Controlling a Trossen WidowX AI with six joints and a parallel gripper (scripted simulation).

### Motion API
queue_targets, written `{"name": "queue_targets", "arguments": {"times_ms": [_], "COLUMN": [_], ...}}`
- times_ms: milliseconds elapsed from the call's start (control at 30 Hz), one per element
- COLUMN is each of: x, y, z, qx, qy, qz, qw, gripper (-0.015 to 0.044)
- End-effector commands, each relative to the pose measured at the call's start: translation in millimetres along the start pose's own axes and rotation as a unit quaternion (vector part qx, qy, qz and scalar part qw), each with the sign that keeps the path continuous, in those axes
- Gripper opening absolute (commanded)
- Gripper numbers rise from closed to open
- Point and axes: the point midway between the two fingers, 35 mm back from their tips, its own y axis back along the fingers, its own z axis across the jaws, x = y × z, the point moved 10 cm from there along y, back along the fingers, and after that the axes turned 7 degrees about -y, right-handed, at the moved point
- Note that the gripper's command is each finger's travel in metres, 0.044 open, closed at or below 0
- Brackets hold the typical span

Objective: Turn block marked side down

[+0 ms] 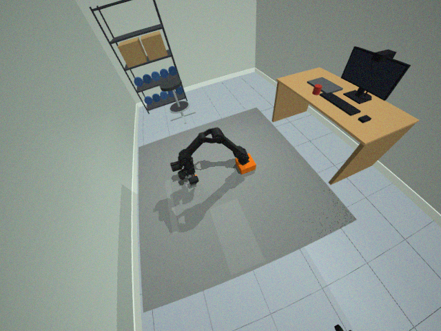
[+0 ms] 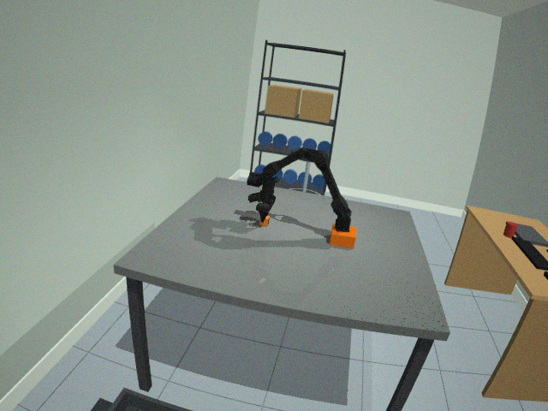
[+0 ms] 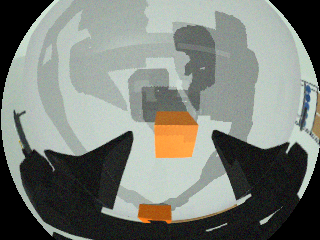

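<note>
The small orange block [image 2: 265,223] [image 3: 175,142] rests on the grey table [image 1: 284,199] [image 2: 282,270]. In the wrist view it shows a brighter face and a darker, shaded face, both plain orange. No mark shows on the faces in view, and its other sides are hidden. My gripper [image 1: 193,178] [image 2: 264,218] [image 3: 174,135] is open and points down close over the block. In the wrist view the block appears between the two black fingertips, with a gap on either side. In the top view the gripper covers part of the block.
The arm's larger orange base [image 1: 248,167] [image 2: 342,239] [image 3: 155,212] stands on the table to the right of the block in the top and exterior views. A wooden desk [image 1: 377,124] and a shelf rack [image 1: 137,37] [image 2: 303,81] stand away from the table.
</note>
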Motion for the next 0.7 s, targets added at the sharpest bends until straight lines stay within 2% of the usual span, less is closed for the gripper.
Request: {"name": "queue_targets", "arguments": {"times_ms": [0, 333, 667], "x": [1.8, 1.8, 1.8], "y": [-6.8, -6.8, -6.8], "z": [-0.4, -0.4, -0.4], "qx": [0.002, 0.002, 0.002], "qy": [-0.002, -0.002, -0.002], "qz": [0.005, 0.005, 0.005], "qw": [1.0, 1.0, 1.0], "gripper": [0.044, 0.0177, 0.0111]}}
